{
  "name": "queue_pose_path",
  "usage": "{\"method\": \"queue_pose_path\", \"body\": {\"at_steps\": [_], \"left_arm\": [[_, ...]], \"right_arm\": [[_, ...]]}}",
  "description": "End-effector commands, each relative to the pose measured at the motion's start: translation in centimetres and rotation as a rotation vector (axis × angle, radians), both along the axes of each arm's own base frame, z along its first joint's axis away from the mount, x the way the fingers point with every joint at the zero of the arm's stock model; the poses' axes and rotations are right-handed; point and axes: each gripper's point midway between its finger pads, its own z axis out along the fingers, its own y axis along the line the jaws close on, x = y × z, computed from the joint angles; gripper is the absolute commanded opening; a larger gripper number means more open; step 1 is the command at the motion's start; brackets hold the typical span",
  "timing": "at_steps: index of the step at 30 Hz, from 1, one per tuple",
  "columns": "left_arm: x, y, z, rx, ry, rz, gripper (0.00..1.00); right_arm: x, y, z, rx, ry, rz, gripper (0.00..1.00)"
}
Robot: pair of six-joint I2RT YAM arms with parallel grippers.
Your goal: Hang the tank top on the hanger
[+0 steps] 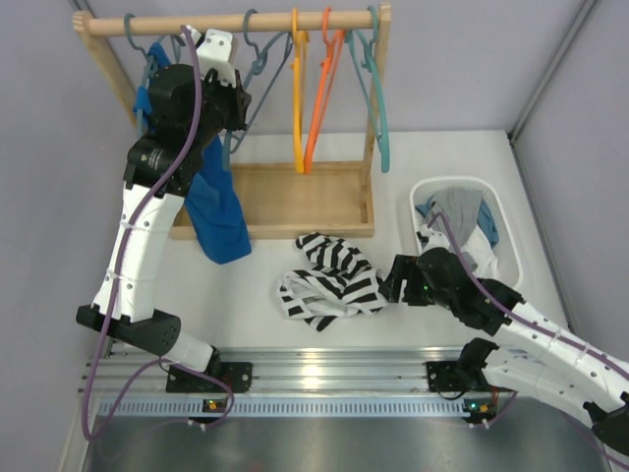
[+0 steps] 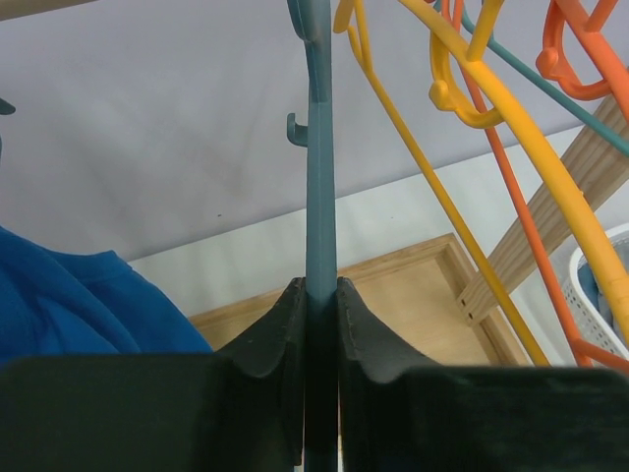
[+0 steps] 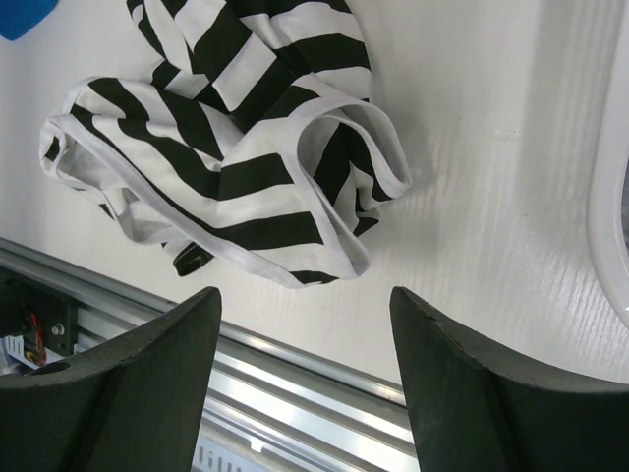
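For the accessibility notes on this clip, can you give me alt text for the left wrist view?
The left hand has its two dark fingers closed on the upright bar of the slate blue-grey hanger. A yellow hanger and an orange hanger slant across the right, a blue top fills the lower left, and a wooden tray lies behind.

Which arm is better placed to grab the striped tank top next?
Right. The right gripper sits open just beside the tank top on the table, while the left gripper is up at the rack, closed on the hanger.
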Motion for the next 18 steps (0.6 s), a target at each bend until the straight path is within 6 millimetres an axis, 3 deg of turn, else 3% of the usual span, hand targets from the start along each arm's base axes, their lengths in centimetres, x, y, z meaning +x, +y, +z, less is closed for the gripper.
{"method": "queue_pose_path", "body": {"at_steps": [1,4,18], "left_arm": [[0.0,0.0,1.1,-0.019,-0.035,-0.003,0.1],[0.0,-0.2,1.2,-0.036,-0.036,-0.006,0.0],[-0.5,1.3,4.3,-0.101,-0.125,0.085,0.0]], "right_arm": [[0.0,0.1,0.1,-0.004,-0.012,0.015,0.7],[0.0,0.0,0.0,-0.006,-0.012,0.014,0.7],[0.1,0.2,-0.2,-0.017,-0.008,0.024,0.7]]}}
